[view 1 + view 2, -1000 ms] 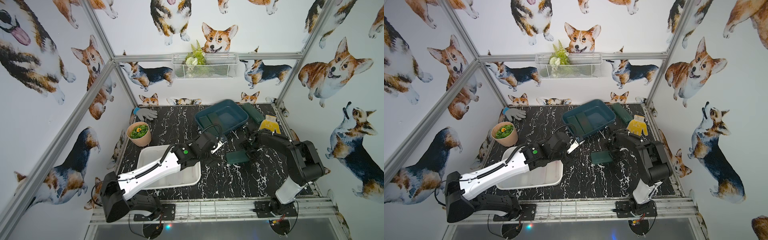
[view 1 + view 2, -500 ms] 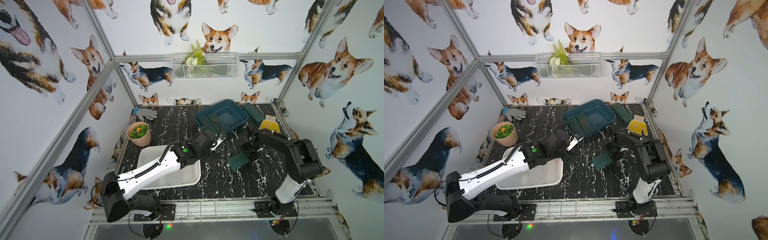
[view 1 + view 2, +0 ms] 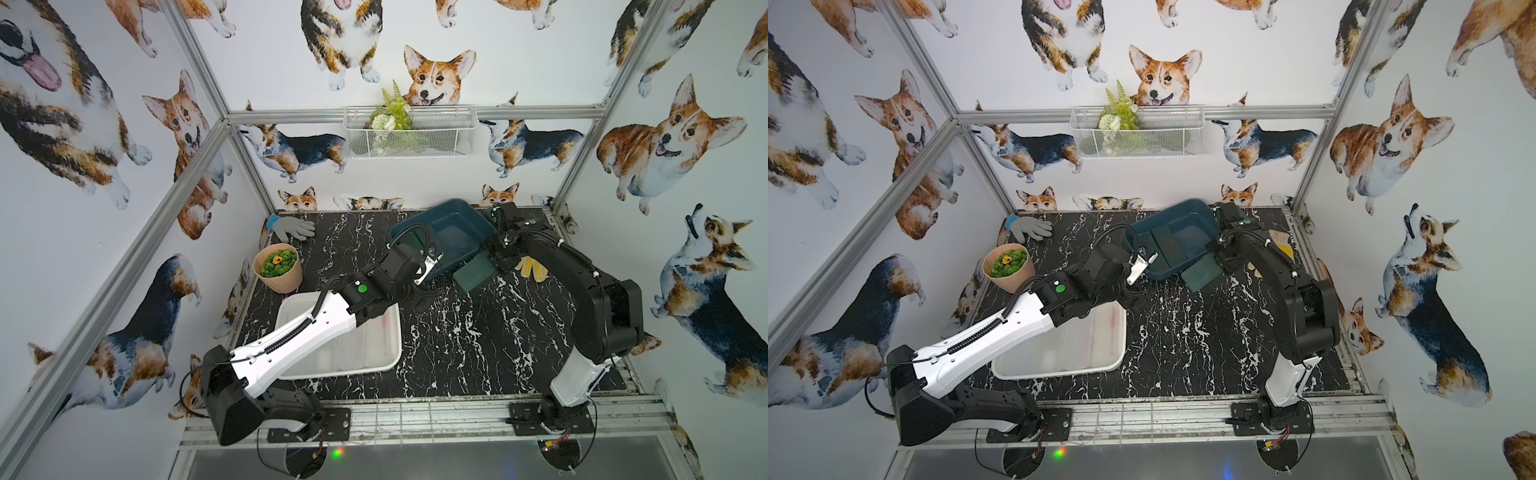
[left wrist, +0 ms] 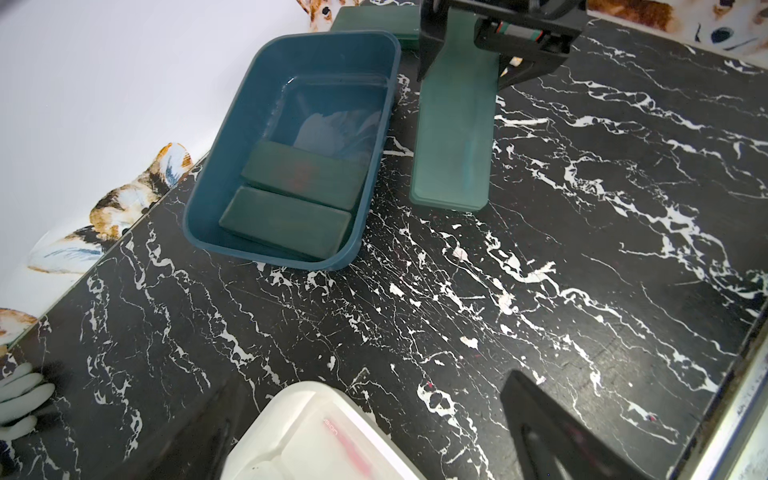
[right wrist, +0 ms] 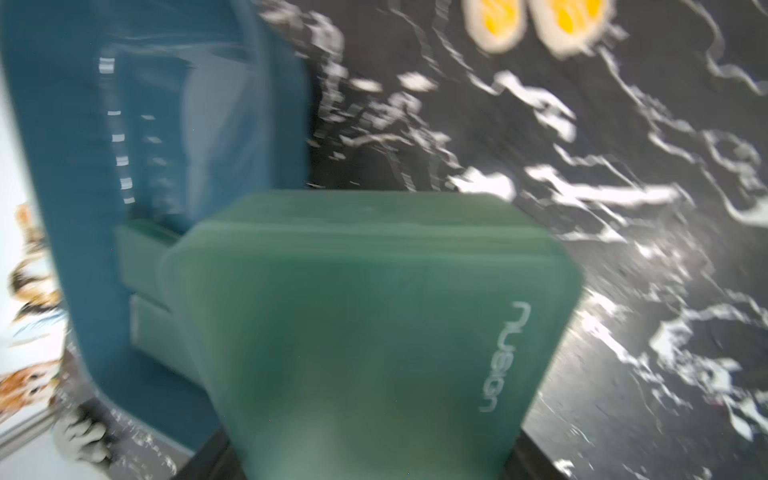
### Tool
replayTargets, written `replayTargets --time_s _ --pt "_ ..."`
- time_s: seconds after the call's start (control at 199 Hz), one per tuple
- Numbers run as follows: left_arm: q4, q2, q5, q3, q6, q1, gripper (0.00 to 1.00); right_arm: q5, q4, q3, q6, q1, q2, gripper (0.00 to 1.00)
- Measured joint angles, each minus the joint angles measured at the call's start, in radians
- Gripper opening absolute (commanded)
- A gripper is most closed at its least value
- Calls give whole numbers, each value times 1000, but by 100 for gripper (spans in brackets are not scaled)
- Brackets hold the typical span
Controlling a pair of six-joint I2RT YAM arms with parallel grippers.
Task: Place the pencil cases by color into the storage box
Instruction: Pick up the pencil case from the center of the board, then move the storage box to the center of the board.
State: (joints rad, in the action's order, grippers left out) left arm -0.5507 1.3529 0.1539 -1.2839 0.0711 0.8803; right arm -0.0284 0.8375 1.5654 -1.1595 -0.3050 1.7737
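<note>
right hand [image 4: 465,39] grips green case [image 4: 453,137] beside blue bin [image 4: 232,124].

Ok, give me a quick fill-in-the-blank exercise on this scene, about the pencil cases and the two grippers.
1. The right gripper is shut on a dark ____ pencil case.
2. The blue box holds ____ green cases lying side by side.
3. The left gripper hovers near the blue box, ____ and holding nothing.

Missing words: green; two; open.
</note>
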Motion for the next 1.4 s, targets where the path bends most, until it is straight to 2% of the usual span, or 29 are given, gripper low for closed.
replayTargets --time_s 0.241,0.446,0.571,0.792,1.003,1.218,1.404 --pt "-12 -7 -45 -34 -54 -73 100 38 -27 252 192 -1 115 64" --pt "-45 12 -66 -81 -82 -94 100 141 -54 573 433 -1 328 64" --pt "-81 28 -73 -125 -93 -97 100 184 -64 703 601 -1 441 64" --pt "-139 57 -90 -192 -104 -100 100 183 -150 722 868 -8 514 64" --pt "-191 93 -92 -248 -105 -100 100 193 -212 702 1069 -14 577 64" --pt "-213 111 -95 -272 -105 -100 100 197 -220 685 1207 -14 609 64" --pt "-219 124 -106 -279 -101 -104 100 193 -224 648 1252 -15 608 64"
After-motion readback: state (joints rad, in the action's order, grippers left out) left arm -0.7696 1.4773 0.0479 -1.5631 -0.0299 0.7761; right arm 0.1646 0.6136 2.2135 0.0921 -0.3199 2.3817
